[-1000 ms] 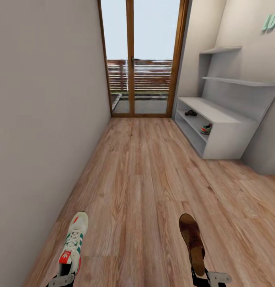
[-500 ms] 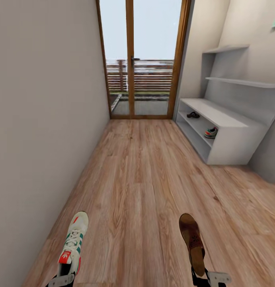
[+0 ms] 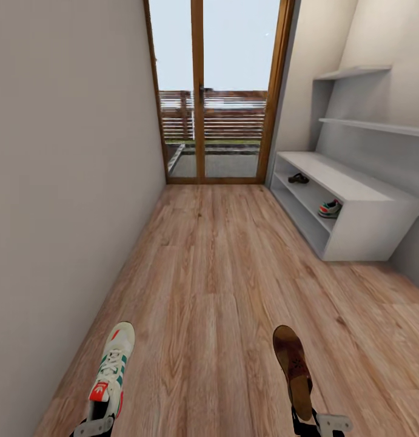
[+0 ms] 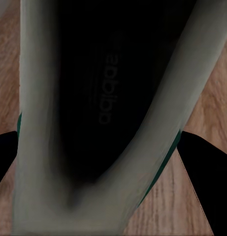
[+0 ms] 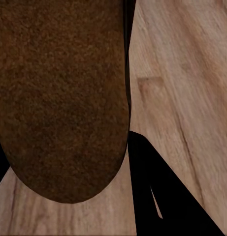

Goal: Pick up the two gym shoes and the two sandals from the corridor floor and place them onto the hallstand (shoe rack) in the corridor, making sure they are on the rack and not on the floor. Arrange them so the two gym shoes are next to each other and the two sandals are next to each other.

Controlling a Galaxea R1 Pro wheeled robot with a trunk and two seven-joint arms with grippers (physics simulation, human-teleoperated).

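Note:
A cream gym shoe (image 3: 113,370) with green stripes and a red tongue tag hangs over the floor at the head view's lower left, my left gripper (image 3: 95,423) shut on its heel. Its dark insole (image 4: 101,93) is close up in the left wrist view. At the lower right my right gripper (image 3: 306,422) is shut on a brown sandal (image 3: 293,370), whose sole (image 5: 61,98) is close up in the right wrist view. The grey hallstand (image 3: 361,209) stands ahead on the right. The shelf inside its bench holds the other sandal (image 3: 298,178) towards the far end and the other gym shoe (image 3: 330,209) towards the near end, well apart.
The wood-plank corridor floor (image 3: 221,267) runs ahead to a glass door (image 3: 216,91) with a wooden frame. A plain wall (image 3: 63,170) closes the left side. Two staggered shelves (image 3: 370,126) hang above the bench on the right wall.
The whole view has shifted: the hallstand and door have grown and the hallstand has slid right as the camera moved forward. Both held shoes keep their place relative to the grippers.

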